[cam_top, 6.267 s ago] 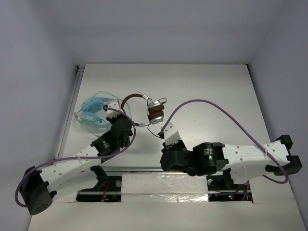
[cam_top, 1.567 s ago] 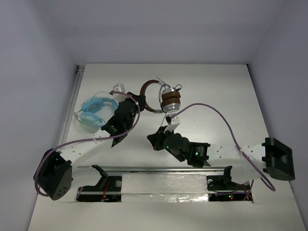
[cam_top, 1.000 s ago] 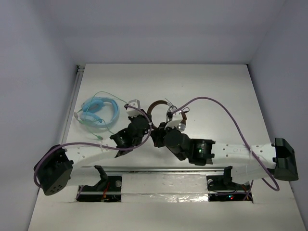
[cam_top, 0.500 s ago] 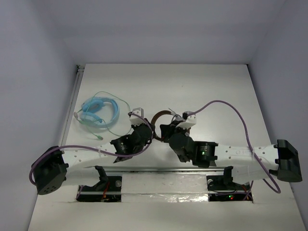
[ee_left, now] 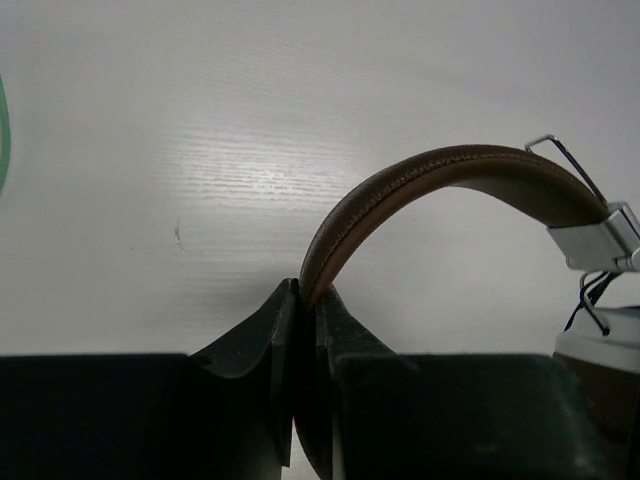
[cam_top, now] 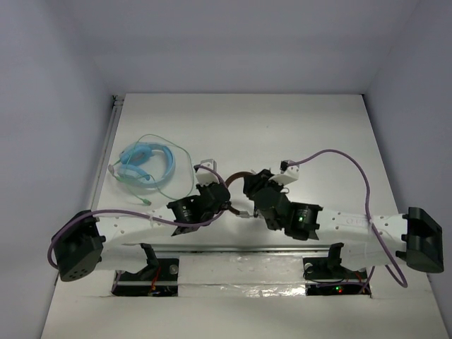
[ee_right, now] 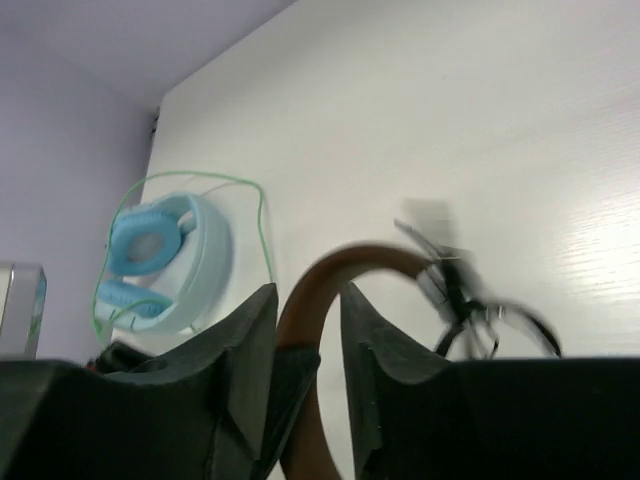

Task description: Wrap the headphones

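A: Nearest first. What has the left end effector [ee_left: 306, 292] got?

B: It is clenched on the headphones [cam_top: 240, 175], pinching the brown headband [ee_left: 450, 175] edge-on near the middle of its arc. The silver bracket [ee_left: 600, 232] sits at its 3 o'clock.

A: And the right end effector [ee_right: 308, 300]?

B: Its jaws stand parted, and the headband is beyond them, not in the gap.

A: Where does the set lie?

B: Between the two arms, near the centre of the tabletop [cam_top: 318, 127]. The light-blue headphones [cam_top: 145, 164] lie well apart at its 9 o'clock.

A: How will it handle?

B: Likely light, with the band a stiff, springy arc that is good to anchor by. The cups [ee_left: 600, 345] probably swing on thin wire yokes, so not there. The cable [ee_right: 465, 295] looks thin and limp, apt to slip. It is best pinched close to a cup and wound round the band.

A: What does one view add?

B: The top view buries both pairs of jaws under the wrists. The left wrist shows the pinch plainly. Only the right wrist shows the cable loops, blurred, at 3 o'clock of its jaws.
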Tool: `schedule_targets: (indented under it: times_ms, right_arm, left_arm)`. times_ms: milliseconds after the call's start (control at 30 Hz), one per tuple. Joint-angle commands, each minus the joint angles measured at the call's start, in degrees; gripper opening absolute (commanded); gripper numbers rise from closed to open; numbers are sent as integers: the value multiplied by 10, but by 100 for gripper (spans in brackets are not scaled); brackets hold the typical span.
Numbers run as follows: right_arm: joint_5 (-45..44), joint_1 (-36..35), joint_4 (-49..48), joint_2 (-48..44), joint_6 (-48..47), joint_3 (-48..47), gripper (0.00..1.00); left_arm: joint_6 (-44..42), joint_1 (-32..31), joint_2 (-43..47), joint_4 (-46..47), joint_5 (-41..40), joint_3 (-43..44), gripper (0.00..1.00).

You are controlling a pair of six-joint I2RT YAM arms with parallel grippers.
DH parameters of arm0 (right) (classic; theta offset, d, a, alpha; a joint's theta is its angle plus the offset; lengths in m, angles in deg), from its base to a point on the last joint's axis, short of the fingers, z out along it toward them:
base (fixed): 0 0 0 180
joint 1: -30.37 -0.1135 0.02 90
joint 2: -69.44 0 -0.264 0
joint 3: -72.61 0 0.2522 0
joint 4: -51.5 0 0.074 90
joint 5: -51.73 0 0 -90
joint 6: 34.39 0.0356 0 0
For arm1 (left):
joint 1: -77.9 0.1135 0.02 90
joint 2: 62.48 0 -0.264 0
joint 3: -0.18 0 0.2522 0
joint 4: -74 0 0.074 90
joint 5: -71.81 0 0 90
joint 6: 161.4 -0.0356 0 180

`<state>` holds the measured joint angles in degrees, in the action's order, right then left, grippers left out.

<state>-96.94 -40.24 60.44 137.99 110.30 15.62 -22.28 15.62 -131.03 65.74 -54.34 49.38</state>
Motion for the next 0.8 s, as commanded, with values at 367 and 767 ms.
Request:
schedule_targets:
  times_ms: [367,767]
  right_arm:
    - [-37,37,-34,-59,12,53,56]
    - [-15,75,-31,-90,-78,36,61]
  left_arm:
    - [-7,-13,-1,-44,22,76,0]
    - [-41,-13,-13,-112,38,125,0]
